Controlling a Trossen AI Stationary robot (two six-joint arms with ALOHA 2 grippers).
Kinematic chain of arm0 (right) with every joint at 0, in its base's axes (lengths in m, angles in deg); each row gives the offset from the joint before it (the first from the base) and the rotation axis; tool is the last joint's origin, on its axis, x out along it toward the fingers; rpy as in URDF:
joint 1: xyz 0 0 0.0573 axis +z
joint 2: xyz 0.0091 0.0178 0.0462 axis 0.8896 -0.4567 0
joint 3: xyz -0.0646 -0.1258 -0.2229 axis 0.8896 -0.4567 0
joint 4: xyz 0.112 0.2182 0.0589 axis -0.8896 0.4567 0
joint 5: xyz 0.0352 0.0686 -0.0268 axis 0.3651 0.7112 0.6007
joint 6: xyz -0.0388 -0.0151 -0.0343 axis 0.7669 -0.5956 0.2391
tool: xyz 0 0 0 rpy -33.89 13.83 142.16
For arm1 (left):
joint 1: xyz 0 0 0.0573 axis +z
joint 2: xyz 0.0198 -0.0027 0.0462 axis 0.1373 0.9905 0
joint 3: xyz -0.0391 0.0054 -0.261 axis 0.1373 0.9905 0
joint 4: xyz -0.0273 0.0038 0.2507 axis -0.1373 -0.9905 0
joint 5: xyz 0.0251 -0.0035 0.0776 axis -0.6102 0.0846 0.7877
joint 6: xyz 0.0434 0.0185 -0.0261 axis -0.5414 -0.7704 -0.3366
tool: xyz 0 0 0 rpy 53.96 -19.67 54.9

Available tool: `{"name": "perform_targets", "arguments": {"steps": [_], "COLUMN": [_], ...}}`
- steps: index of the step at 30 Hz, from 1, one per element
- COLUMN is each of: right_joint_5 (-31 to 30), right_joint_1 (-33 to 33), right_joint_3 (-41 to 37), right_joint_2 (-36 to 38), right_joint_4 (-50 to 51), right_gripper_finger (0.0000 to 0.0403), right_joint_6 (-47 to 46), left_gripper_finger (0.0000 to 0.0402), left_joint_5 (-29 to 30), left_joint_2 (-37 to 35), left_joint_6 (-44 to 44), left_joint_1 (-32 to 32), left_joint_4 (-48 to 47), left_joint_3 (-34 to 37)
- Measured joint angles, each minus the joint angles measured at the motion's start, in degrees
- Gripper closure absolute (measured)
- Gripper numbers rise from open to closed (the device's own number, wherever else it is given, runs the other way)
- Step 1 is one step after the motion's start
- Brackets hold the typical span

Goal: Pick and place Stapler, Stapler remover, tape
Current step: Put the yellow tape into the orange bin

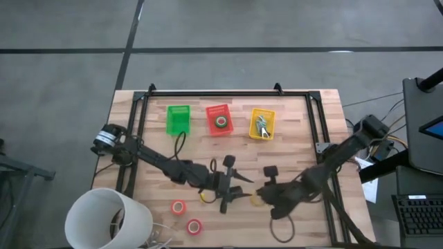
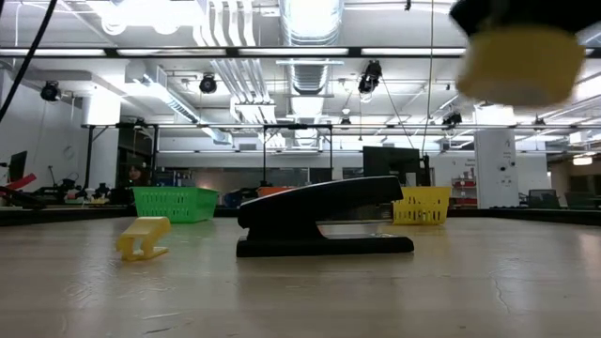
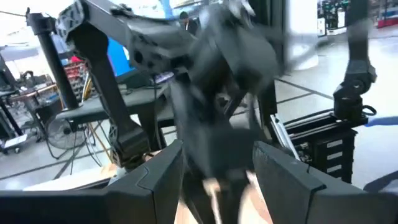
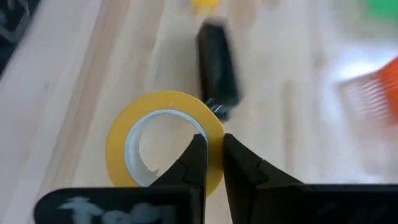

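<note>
The right pincer [image 4: 211, 155] is closed on the wall of the yellow ring-shaped tape roll [image 4: 163, 142], lifted off the wooden surface [image 1: 297, 131] at 5 o'clock. The green tape roll sits in the red basket [image 1: 219, 119] at 12 o'clock; the two red-orange tape rolls [image 1: 185, 216] at 7 o'clock and the small black bar-shaped stapler [image 1: 225, 201] at centre are not yet placed. The left pincer [image 1: 235, 181] hovers spread open and empty by the stapler.

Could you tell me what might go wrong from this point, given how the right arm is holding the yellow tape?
The right gripper pinches only the wall of the yellow tape, one jaw inside the ring and one outside. With so little gripped, the roll could swivel or slip free in transit.

The left gripper sits just beside the right one over the stapler, so the two arms could brush each other if either swings across.
</note>
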Motion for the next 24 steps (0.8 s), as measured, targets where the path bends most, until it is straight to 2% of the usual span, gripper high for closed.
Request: {"name": "perform_targets", "arguments": {"steps": [6, 11, 19, 24], "right_joint_5": [-16.93, -26.51, -38.98, -42.42], "right_joint_1": [4.17, 7.97, 12.92, 14.22], "right_joint_3": [-0.02, -0.2, -0.33, -0.39], "right_joint_2": [9.2, 13.8, 13.1, 11.21], "right_joint_4": [1.17, 0.76, -2.93, -10.47], "right_gripper_finger": [0.0379, 0.0379, 0.0379, 0.0379], "right_joint_6": [5.25, 7.76, 13.52, 22.1], "left_gripper_finger": [0.0207, 0.0207, 0.0207, 0.0207], "left_joint_5": [0.1, 0.17, 2.14, 2.26], "left_joint_2": [-0.04, -0.52, -0.57, -0.57], "left_joint_6": [0.26, 0.31, 1.49, 2.44], "left_joint_1": [-0.65, -0.65, -0.5, -0.28], "left_joint_4": [0.0, 1.46, 1.53, 1.33], "left_joint_3": [0.14, 0.16, 0.33, 0.35]}}
